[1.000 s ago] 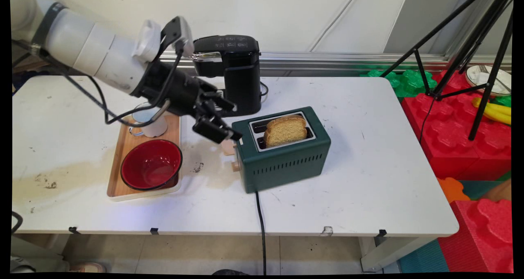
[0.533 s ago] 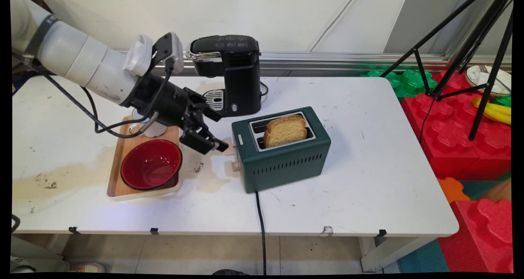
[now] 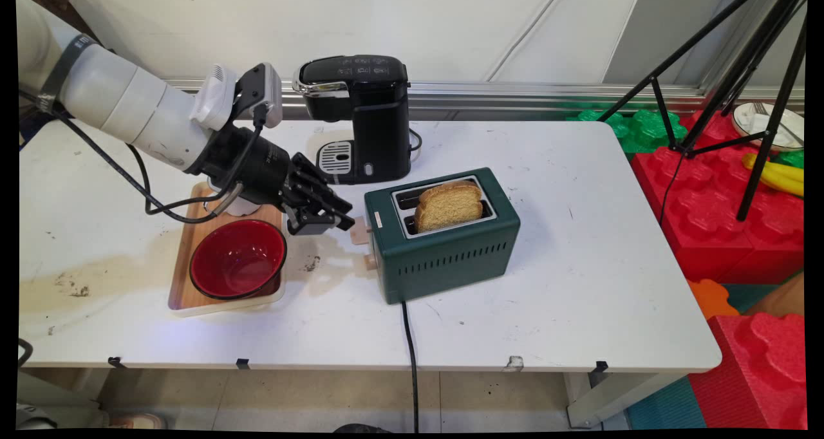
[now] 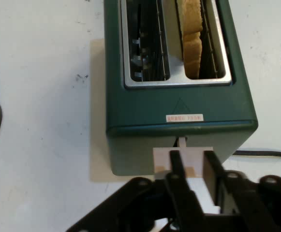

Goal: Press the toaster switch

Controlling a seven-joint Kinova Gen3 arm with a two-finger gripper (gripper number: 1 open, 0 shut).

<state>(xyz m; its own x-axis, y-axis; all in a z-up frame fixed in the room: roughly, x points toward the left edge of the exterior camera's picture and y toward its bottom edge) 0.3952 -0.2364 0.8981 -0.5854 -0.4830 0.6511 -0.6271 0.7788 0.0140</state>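
While the gripper [image 4: 192, 162] is being held at the toaster [image 3: 444, 233] end, its fingers are being closed around the lever [image 4: 183, 155]; pressing down appears required next.

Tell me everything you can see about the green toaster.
The toaster is a dark green, metal-looking box standing upright on the white table, right of the wooden tray. Two top slots: one empty, one holding a bread slice that sticks up. A slotted vent row runs along its side, and a black cord leaves its base. At its end, the pale lever sits at the tips of the pincer.
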